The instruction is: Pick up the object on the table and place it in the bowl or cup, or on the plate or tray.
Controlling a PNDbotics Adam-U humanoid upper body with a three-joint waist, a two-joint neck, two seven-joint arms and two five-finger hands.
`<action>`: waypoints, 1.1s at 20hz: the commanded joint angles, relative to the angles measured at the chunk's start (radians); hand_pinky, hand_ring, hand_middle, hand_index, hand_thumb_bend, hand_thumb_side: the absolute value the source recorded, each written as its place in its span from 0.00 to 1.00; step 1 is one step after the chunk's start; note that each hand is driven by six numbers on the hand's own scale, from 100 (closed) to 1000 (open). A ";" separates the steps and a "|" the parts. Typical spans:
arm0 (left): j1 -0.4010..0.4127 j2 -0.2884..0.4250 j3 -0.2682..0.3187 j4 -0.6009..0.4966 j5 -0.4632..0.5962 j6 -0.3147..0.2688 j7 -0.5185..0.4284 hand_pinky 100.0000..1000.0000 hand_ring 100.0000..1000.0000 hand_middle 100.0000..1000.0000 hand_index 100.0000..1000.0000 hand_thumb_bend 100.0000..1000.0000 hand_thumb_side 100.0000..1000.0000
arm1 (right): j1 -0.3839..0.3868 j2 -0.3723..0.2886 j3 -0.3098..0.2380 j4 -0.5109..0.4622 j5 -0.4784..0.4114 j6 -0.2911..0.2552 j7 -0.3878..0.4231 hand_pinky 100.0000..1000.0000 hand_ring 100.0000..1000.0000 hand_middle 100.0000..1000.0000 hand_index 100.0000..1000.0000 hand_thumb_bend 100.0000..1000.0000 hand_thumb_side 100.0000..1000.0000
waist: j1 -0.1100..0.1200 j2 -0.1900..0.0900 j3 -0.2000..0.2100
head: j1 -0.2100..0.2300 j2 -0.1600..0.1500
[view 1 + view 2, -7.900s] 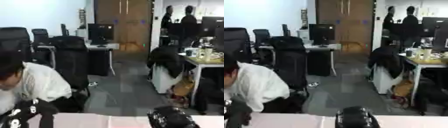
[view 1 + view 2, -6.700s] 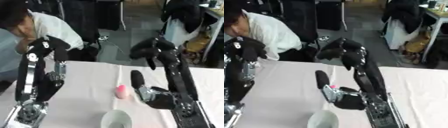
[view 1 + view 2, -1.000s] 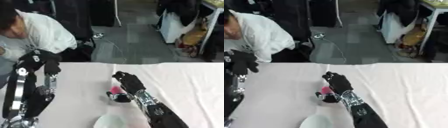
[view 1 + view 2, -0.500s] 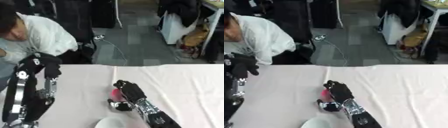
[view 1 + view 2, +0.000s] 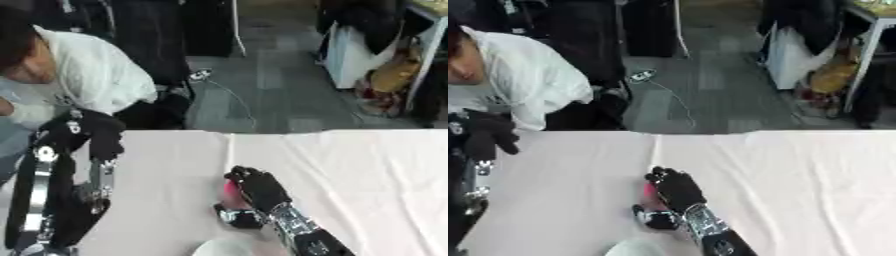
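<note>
- While the right hand (image 5: pixel 256 192) is curling over the pink object (image 5: pixel 231 190) near the middle of the white table (image 5: pixel 367 170), the fingers are bending down around it from the right and the thumb is lying just near of it; I am judging this as the hand closing for the pick, with the object apparently not lifted off the cloth yet.
- For a clean pick, the fingers should be finishing their wrap with the thumb opposing them before any lift, and the lift should be going straight up so the object is not tipping out to the left.
- The white bowl (image 5: pixel 229 248) is sitting just near of the hand at the bottom edge, so the carry is looking short: raise, draw back toward the near side, and release only once the object is over the rim.
- The left hand (image 5: pixel 98 139) is hanging raised at the left, fingers curled and holding nothing, well apart from the work.
- The hand is covering most of the object, so its shape and the actual contact are staying unclear.
- The bowl is being cut off by the near edge; only a pale arc of it is showing.
- Whether the thumb is touching the object I cannot tell.
</note>
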 commanded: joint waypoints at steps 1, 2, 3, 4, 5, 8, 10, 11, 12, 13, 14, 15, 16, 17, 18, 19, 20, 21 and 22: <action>-0.015 0.009 0.011 -0.015 0.004 -0.007 0.000 0.48 0.31 0.50 0.58 0.00 0.63 | -0.017 0.002 -0.005 -0.017 0.004 0.001 -0.003 0.00 0.66 0.77 0.86 0.29 0.71 | 0.005 -0.010 0.005 | 0.002 -0.020; -0.015 0.009 0.011 -0.015 0.005 -0.007 0.000 0.48 0.31 0.50 0.58 0.00 0.63 | -0.016 0.003 -0.005 -0.017 0.005 0.002 -0.002 0.00 0.65 0.77 0.86 0.29 0.70 | 0.005 -0.009 0.005 | 0.002 -0.022; -0.016 0.008 0.011 -0.015 0.005 -0.007 0.000 0.48 0.31 0.50 0.58 0.00 0.63 | -0.015 0.003 -0.005 -0.017 0.006 0.003 -0.002 0.00 0.62 0.76 0.86 0.28 0.69 | 0.005 -0.008 0.006 | 0.002 -0.023; -0.016 0.008 0.011 -0.015 0.005 -0.007 0.000 0.48 0.31 0.50 0.58 0.00 0.63 | -0.013 0.003 -0.005 -0.016 0.007 0.005 -0.001 0.00 0.59 0.74 0.86 0.27 0.67 | 0.006 -0.007 0.006 | 0.002 -0.023; -0.016 0.008 0.011 -0.015 0.005 -0.007 0.000 0.48 0.31 0.50 0.58 0.00 0.63 | -0.011 0.004 -0.006 -0.016 0.008 0.008 -0.001 0.00 0.57 0.73 0.85 0.25 0.63 | 0.006 -0.006 0.006 | 0.003 -0.023; -0.017 0.008 0.012 -0.015 0.005 -0.007 0.000 0.48 0.31 0.50 0.58 0.00 0.63 | -0.004 0.004 -0.007 -0.013 0.005 0.014 0.002 0.00 0.54 0.72 0.86 0.24 0.52 | 0.007 -0.003 0.007 | 0.005 -0.020; -0.018 0.007 0.012 -0.015 0.005 -0.008 0.000 0.48 0.31 0.50 0.58 0.00 0.63 | 0.000 0.003 -0.006 -0.011 0.004 0.017 0.007 0.00 0.53 0.72 0.86 0.23 0.48 | 0.007 -0.001 0.007 | 0.006 -0.020; -0.018 0.007 0.012 -0.015 0.005 -0.008 0.000 0.48 0.31 0.51 0.58 0.00 0.63 | 0.001 0.003 -0.005 -0.010 0.004 0.018 0.008 0.00 0.52 0.71 0.85 0.22 0.45 | 0.008 -0.001 0.008 | 0.006 -0.020; -0.019 0.007 0.012 -0.015 0.005 -0.008 0.001 0.48 0.31 0.51 0.58 0.00 0.63 | 0.003 0.003 -0.006 -0.010 0.003 0.019 0.010 0.00 0.50 0.69 0.85 0.22 0.42 | 0.008 0.000 0.008 | 0.006 -0.020; -0.019 0.007 0.012 -0.015 0.005 -0.008 0.001 0.48 0.31 0.51 0.58 0.00 0.63 | 0.004 0.003 -0.006 -0.010 0.003 0.020 0.011 0.00 0.49 0.69 0.84 0.22 0.41 | 0.008 0.000 0.008 | 0.006 -0.020; -0.019 0.007 0.012 -0.015 0.005 -0.008 0.001 0.48 0.31 0.51 0.58 0.00 0.63 | 0.006 0.004 -0.006 -0.010 0.000 0.020 0.011 0.00 0.43 0.63 0.82 0.19 0.32 | 0.008 0.000 0.009 | 0.006 -0.020; -0.019 0.007 0.012 -0.015 0.005 -0.008 0.000 0.48 0.31 0.51 0.58 0.00 0.63 | 0.007 0.005 -0.007 -0.011 -0.004 0.019 0.010 0.00 0.40 0.60 0.80 0.17 0.30 | 0.009 0.000 0.009 | 0.006 -0.020; -0.019 0.007 0.012 -0.015 0.005 -0.008 0.000 0.48 0.31 0.51 0.58 0.00 0.63 | 0.010 0.006 -0.008 -0.012 -0.010 0.016 0.007 0.00 0.32 0.53 0.75 0.13 0.23 | 0.008 0.000 0.009 | 0.006 -0.019; -0.019 0.007 0.012 -0.015 0.005 -0.008 0.000 0.48 0.31 0.51 0.58 0.00 0.63 | 0.012 0.007 -0.008 -0.013 -0.016 0.010 0.002 0.00 0.28 0.48 0.72 0.09 0.20 | 0.008 0.000 0.009 | 0.006 -0.019; -0.019 0.007 0.012 -0.015 0.005 -0.008 0.000 0.48 0.31 0.51 0.58 0.00 0.63 | 0.015 0.007 -0.007 -0.014 -0.023 0.002 -0.004 0.00 0.23 0.42 0.67 0.06 0.17 | 0.008 0.000 0.010 | 0.006 -0.020; -0.020 0.007 0.012 -0.015 0.005 -0.008 0.000 0.48 0.31 0.51 0.58 0.00 0.63 | 0.017 0.007 -0.007 -0.013 -0.029 -0.005 -0.011 0.00 0.26 0.45 0.69 0.07 0.18 | 0.008 0.000 0.010 | 0.007 -0.020; -0.020 0.007 0.011 -0.015 0.005 -0.009 0.000 0.48 0.31 0.51 0.58 0.00 0.63 | 0.019 0.007 -0.006 -0.015 -0.033 -0.013 -0.021 0.00 0.12 0.26 0.52 0.00 0.15 | 0.008 0.000 0.010 | 0.007 -0.020; -0.020 0.007 0.011 -0.015 0.006 -0.009 0.000 0.48 0.31 0.51 0.58 0.00 0.63 | 0.022 0.007 -0.004 -0.017 -0.035 -0.022 -0.039 0.00 0.15 0.31 0.56 0.00 0.14 | 0.008 0.000 0.010 | 0.008 -0.020; -0.020 0.007 0.011 -0.015 0.006 -0.009 0.000 0.48 0.31 0.51 0.58 0.00 0.63 | 0.025 0.006 -0.003 -0.018 -0.035 -0.029 -0.056 0.00 0.03 0.16 0.43 0.00 0.16 | 0.008 0.000 0.010 | 0.009 -0.020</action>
